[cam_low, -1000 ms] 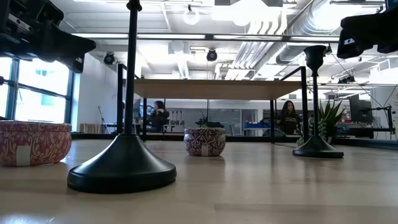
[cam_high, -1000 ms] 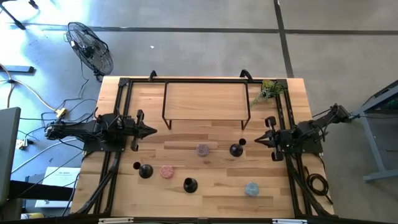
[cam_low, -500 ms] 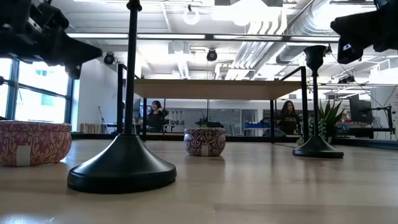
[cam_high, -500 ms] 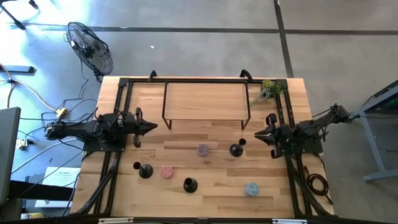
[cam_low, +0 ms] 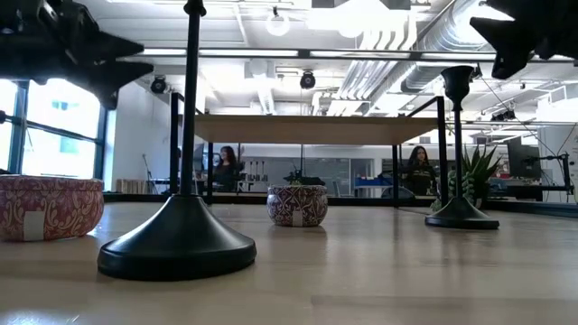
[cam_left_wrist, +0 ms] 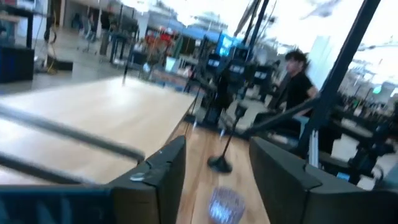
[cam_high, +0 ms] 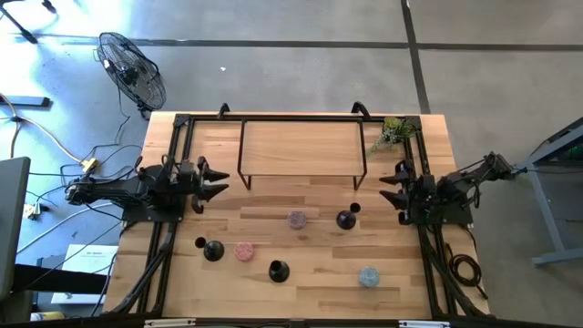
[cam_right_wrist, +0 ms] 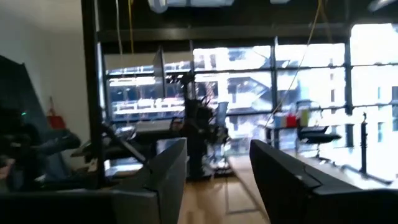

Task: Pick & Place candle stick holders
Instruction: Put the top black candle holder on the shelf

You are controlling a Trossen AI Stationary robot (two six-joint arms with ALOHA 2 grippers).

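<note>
Left pincer at worktop's left edge, fingers apart, nothing between them. Right pincer at right edge, fingers apart, likewise empty. Three candle stick holders upright on worktop: one front left, one front centre, one mid-right, each clear of both pincers.

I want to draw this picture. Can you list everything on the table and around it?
candle stick holders: three, black, standing on the table's front half
candle tins: three, purple, pink and pale blue, among the holders
metal rack: one, black frame, back middle of the table
plant: one, green, back right corner
table: one, light wood
fan: one, black, on the floor
left gripper: open, empty, left side
right gripper: open, empty, right side
</note>
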